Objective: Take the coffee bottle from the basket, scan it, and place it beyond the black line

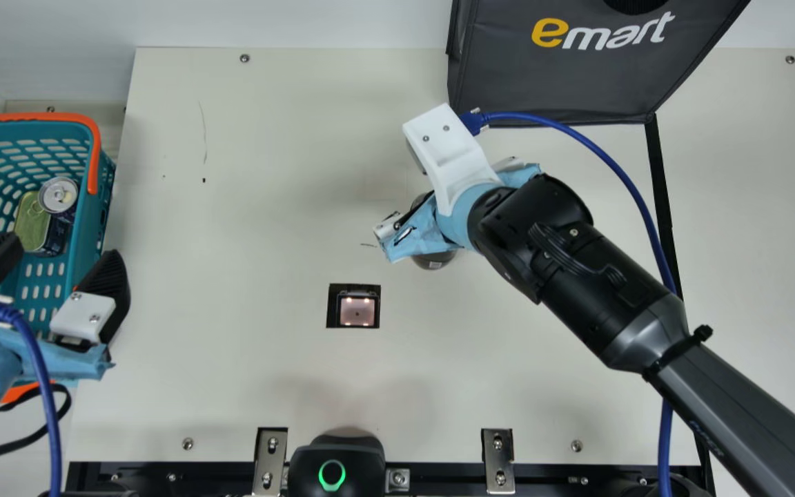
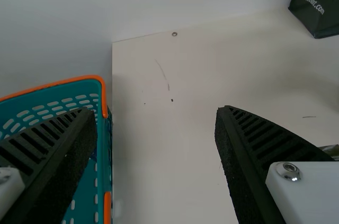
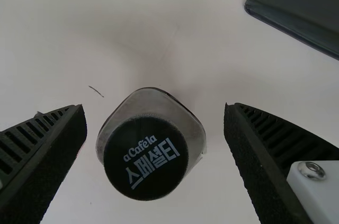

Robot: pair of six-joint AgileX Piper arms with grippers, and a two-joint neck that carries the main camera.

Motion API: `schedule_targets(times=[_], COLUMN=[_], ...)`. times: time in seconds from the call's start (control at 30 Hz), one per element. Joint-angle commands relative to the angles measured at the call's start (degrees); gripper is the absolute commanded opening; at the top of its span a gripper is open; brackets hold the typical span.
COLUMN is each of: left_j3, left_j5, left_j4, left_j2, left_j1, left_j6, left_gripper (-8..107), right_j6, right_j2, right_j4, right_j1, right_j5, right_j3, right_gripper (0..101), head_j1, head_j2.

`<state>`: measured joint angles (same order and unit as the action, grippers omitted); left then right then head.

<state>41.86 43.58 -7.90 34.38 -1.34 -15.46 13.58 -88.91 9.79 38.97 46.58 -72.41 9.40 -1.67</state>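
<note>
My right gripper [image 1: 415,214] is over the table's middle, just behind the scanner window [image 1: 357,310], with the dark coffee bottle [image 1: 433,260] partly hidden beneath it. In the right wrist view the upright coffee bottle [image 3: 145,158], black-capped, stands between the spread fingers of my right gripper [image 3: 155,163], with a gap on either side. My left gripper [image 1: 59,276] is open at the near right part of the teal basket [image 1: 87,228]; in the left wrist view the left gripper [image 2: 156,166] holds nothing. The black line [image 1: 661,186] runs at the right, partly behind the right arm.
Inside the basket lie a can [image 1: 58,195] and a green tin [image 1: 32,221]. A dark bag [image 1: 542,76] stands at the back right. A black device with a green ring [image 1: 337,459] sits at the front edge, between metal brackets [image 1: 498,460].
</note>
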Motion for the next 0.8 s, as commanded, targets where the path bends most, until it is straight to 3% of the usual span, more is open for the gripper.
schedule_targets(times=[0.0,0.4,0.77], left_j3=[0.00,0.00,0.00], left_j5=[0.00,0.00,0.00], left_j4=[0.00,0.00,0.00], left_j2=[0.00,0.00,0.00], left_j1=[0.00,0.00,0.00], left_j6=[0.00,0.00,0.00], left_gripper=[90,90,90], right_j6=[-0.15,-0.70,-2.02], right_j2=[-0.04,0.32,0.89], right_j4=[0.02,-0.64,-1.43], right_j1=[-0.13,-0.89,-1.52], right_j5=[-0.09,-0.30,0.18], right_j3=[0.13,0.71,0.43], right_gripper=[78,0,0], head_j1=[-1.48,-1.48,-1.48], head_j2=[0.09,0.09,0.09])
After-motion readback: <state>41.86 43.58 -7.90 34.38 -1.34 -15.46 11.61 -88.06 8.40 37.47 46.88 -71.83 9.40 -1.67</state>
